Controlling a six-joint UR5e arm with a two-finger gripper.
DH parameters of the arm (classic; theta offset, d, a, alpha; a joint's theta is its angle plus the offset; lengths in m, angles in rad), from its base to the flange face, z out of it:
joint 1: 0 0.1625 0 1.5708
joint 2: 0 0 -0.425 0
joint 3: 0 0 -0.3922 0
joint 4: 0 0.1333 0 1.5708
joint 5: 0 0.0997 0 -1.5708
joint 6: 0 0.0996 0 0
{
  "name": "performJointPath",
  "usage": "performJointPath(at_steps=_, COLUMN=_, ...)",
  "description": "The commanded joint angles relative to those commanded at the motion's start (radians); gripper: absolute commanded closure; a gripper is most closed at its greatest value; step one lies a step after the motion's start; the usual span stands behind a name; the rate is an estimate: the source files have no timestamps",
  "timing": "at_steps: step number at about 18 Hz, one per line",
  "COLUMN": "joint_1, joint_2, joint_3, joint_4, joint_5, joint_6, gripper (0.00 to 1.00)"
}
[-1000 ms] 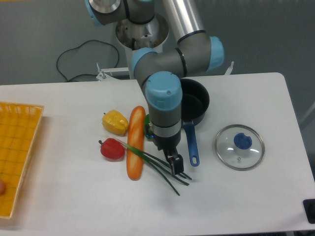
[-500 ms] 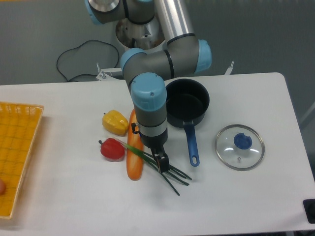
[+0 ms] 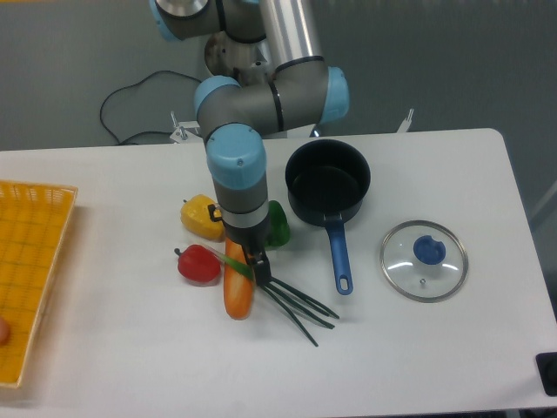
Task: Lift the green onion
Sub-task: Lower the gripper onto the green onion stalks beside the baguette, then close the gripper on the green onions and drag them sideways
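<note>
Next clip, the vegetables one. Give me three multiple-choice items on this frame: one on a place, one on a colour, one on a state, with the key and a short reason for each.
1. Where does the green onion lie?
A. inside the black pot
B. across the baguette, its stalks splaying toward the pot handle
C. in the yellow basket

2. What colour is the knob on the glass lid?
A. blue
B. red
C. yellow

3. How does the glass lid stand?
A. on the pot
B. flat on the table, right of the pot
C. held by the gripper

Key: 1 B, the stem crosses the baguette and the dark stalks fan out on the table beside the blue handle. 2 A, the knob is blue. 3 B, the black pot stands open and the gripper is still above the green onion.
</note>
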Motion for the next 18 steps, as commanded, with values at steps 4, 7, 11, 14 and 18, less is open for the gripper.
performJointPath(at_steps=4, joint_1=-0.002, joint_2=-0.028, joint_3=0.0, joint_4=0.002, joint_5=0.002, joint_6=0.009, gripper=0.0)
performJointPath(at_steps=7, joint_1=-0.002, joint_2=-0.037, joint_3=0.0, joint_4=0.0, joint_5=0.0, joint_6=0.009, gripper=0.0)
performJointPath(at_steps=11, joint_1=-0.003, joint_2=-0.063, joint_3=-0.002, joint_4=0.0, joint_5=0.0, joint_6=0.008, gripper=0.06)
performJointPath(at_steps=14, joint_1=-0.011, joint_2=-0.066, joint_3=-0.006, joint_4=-0.003, joint_5=0.0, joint_6=0.005, gripper=0.08)
performJointPath(at_steps=18, joint_1=-0.014, joint_2=-0.068, joint_3=-0.009, joint_4=-0.003, joint_5=0.0, joint_6=0.003, gripper=0.08)
